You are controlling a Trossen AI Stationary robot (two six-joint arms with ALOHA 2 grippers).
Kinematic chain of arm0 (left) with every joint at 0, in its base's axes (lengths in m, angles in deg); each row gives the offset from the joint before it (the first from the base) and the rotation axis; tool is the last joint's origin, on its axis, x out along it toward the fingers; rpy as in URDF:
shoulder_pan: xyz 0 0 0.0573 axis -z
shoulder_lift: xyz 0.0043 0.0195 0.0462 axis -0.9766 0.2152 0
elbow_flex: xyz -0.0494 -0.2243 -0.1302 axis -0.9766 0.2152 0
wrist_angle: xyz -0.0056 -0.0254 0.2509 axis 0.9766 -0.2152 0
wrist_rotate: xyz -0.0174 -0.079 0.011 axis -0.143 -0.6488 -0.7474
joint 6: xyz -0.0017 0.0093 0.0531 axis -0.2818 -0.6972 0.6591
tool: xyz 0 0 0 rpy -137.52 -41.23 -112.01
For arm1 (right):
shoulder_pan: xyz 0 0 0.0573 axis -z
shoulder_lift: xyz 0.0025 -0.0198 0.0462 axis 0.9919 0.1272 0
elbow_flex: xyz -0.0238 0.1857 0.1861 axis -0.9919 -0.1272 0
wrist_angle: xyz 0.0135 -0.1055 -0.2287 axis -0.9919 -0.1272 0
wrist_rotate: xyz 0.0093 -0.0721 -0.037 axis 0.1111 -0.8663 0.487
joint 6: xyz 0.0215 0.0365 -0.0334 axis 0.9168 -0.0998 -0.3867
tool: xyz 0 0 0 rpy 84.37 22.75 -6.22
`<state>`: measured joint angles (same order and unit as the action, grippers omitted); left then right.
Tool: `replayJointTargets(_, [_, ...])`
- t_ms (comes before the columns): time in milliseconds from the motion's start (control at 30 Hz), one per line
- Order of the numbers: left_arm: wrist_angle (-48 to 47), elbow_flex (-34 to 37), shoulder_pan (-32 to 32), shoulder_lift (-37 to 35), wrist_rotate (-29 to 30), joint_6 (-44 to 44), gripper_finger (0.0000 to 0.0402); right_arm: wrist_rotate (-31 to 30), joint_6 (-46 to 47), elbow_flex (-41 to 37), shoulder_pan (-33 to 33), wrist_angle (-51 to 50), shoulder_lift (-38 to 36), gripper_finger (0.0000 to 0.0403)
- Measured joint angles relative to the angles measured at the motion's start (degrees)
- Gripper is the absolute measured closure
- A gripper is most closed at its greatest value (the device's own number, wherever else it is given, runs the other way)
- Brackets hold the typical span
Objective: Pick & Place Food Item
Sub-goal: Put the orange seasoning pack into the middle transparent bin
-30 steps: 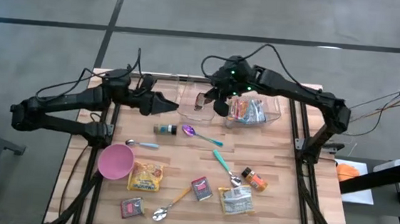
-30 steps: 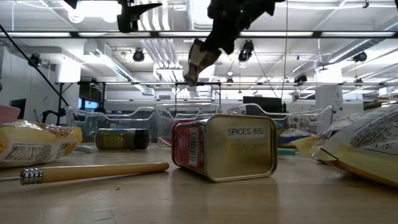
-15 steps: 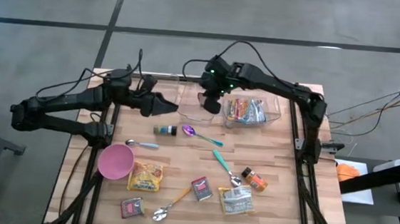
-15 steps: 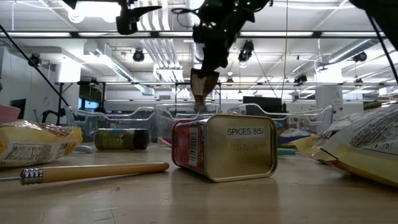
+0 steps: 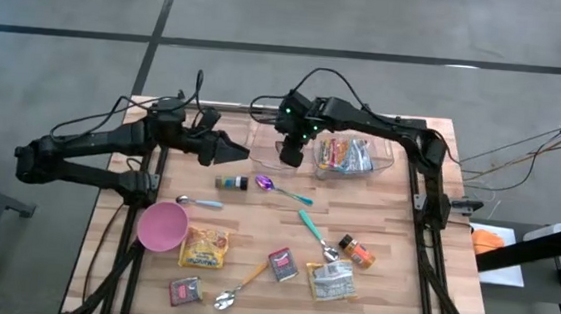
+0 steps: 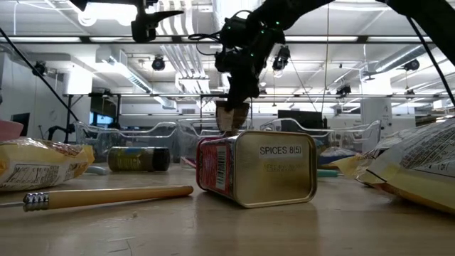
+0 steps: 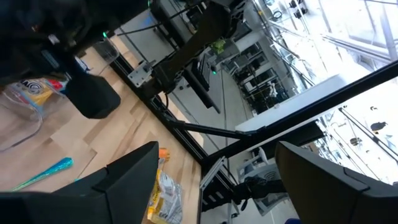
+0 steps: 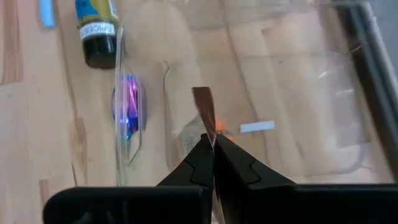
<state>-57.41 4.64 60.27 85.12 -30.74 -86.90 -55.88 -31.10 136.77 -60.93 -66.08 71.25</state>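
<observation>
My right gripper (image 5: 292, 156) hangs over the left of two clear containers (image 5: 266, 151) at the table's far middle, shut on a thin brown food packet (image 8: 204, 112). In the low view the packet (image 6: 230, 118) hangs below the gripper (image 6: 236, 99). The right clear container (image 5: 380, 165) holds several colourful packets (image 5: 346, 154). My left gripper (image 5: 239, 152) waits open beside the left container, holding nothing; its fingers (image 7: 134, 171) point level across the table. My right gripper pinches the packet's upper edge (image 8: 211, 138) between its two fingers. The fingers slant steeply down from above. The packet shows edge-on, hangs below the fingertips, and is clear of the container's floor (image 8: 280, 93).
A dark spice bottle (image 5: 231, 181) and a purple spoon (image 5: 266, 184) lie just near of the container. Toward the near edge lie a pink bowl (image 5: 162, 226), a yellow packet (image 5: 203, 246), a red spice tin (image 6: 256, 167), an orange-capped jar (image 5: 356, 250) and spoons.
My right gripper has gone down, tipping steeper downward, still shut on the packet. The packet has come from higher up to low over the left container and now hangs more upright.
</observation>
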Motion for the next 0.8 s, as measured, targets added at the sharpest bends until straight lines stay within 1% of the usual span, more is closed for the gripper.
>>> replayJointTargets(133, [0.03, 0.0, 0.02, 0.0, 0.01, 0.0, 0.0074, 0.03, 0.05, -4.74, -0.25, 2.49, -0.92, 0.0396])
replayJointTargets(267, [0.04, 0.0, 0.0, 0.0, 0.0, 0.0, 0.0074, 0.01, 0.02, -7.58, -0.8, 5.09, -1.26, 0.0396])
replayJointTargets(600, [0.02, 0.0, 0.0, 0.0, 0.02, -0.02, 0.0074, 0.33, 0.31, -8.59, -1.38, 6.57, -1.41, 0.0395])
replayJointTargets(800, [0.02, 0.0, -0.02, 0.0, 0.02, -0.02, 0.0074, 3.05, 0.43, -8.74, -1.4, 6.61, -1.5, 0.0395])
